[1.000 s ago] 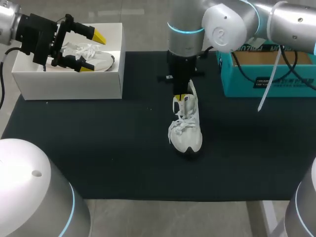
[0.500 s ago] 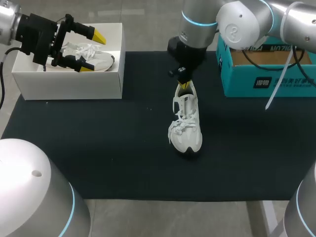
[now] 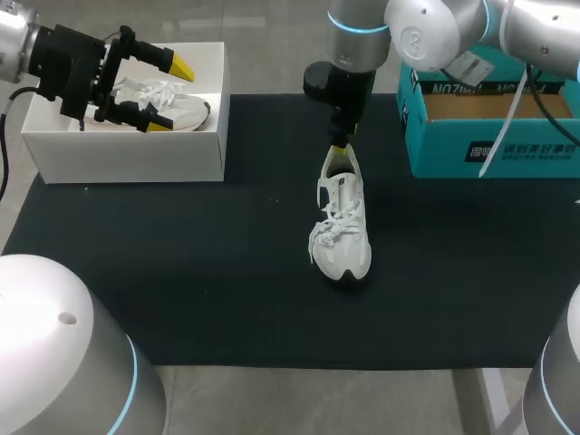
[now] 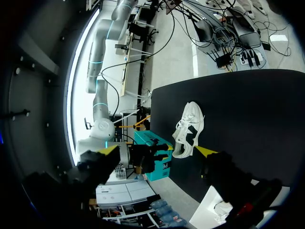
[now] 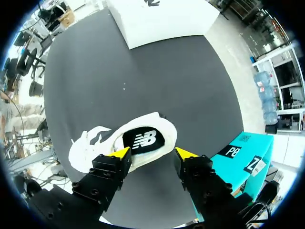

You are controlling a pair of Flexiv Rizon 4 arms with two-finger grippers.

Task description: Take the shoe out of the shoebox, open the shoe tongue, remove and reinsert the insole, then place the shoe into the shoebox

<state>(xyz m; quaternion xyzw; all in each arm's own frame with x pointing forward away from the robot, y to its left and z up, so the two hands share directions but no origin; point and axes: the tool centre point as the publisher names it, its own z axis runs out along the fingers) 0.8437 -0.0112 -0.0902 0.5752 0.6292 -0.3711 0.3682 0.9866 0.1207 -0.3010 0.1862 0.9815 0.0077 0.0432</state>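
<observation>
A white shoe [image 3: 342,227] lies on the black mat [image 3: 181,272], toe towards me, its heel opening showing a dark insole [image 5: 143,140]. My right gripper [image 3: 341,145] hovers just above and behind the heel, open, with nothing between its fingers [image 5: 153,153]. The shoe [image 5: 109,145] lies below those fingertips. A white shoebox [image 3: 127,154] stands at the back left with a second white shoe [image 3: 192,109] inside. My left gripper [image 3: 170,95] hangs open over that box. From the left wrist, the gripper [image 4: 157,150] looks across at the shoe [image 4: 189,131] on the mat.
A teal cardboard box [image 3: 489,136] sits at the back right, close to my right arm, also seen as the teal box [image 4: 153,157] from the left wrist. The white shoebox's wall [image 5: 157,19] shows beyond the shoe in the right wrist view.
My right gripper has turned, opened, and drawn back from the shoe's tongue to its heel. The shoe stays where it was. The left arm has not moved.
</observation>
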